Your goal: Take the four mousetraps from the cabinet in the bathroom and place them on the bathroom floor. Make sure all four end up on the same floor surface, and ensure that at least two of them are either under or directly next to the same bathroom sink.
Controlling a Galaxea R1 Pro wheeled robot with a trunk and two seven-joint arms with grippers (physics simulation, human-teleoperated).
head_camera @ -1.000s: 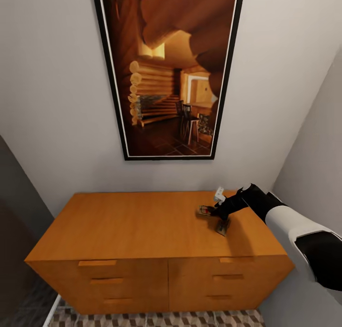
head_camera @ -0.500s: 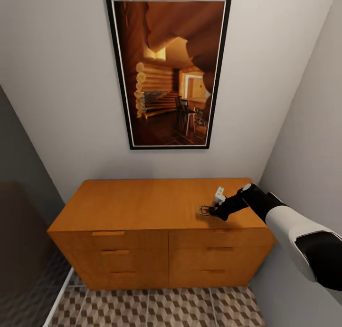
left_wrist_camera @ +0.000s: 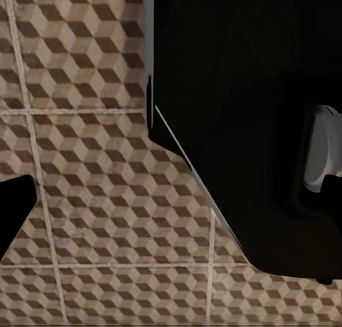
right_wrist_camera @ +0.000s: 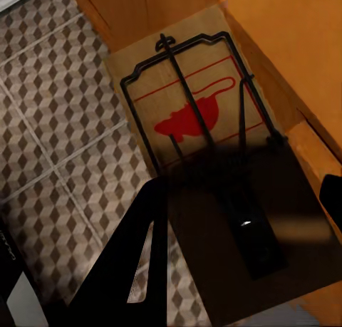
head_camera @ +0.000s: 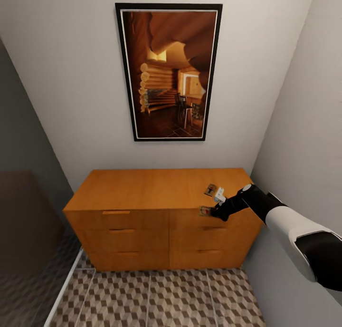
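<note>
the right wrist view gives the closest look: 1 mousetrap, a tan board with black wire and a red mouse-shaped mark, sits between the dark fingers of the right gripper, which are closed on its near end. the board hangs past the front edge of the cabinet, with the bathroom floor in its cube pattern showing below it at the left of that frame. the head view cannot show this detail; there the held mousetrap is only a small dark-and-tan patch at the tip of the right gripper, at the lower right of the frame, level with the cabinet's top front edge.

the left wrist view shows cube-patterned tiles with pale grout lines and a large black shape of the robot's own body over the upper right; i cannot tell how the left gripper's fingers stand.

in the head view the tiled floor fills the lower centre. the orange-brown cabinet stands behind it against a pale wall, with bar handles on its drawer fronts. a 2nd mousetrap lies on the cabinet top, just beyond the gripper. above hangs a black-framed picture of a log interior. a grey wall closes the right side.
</note>
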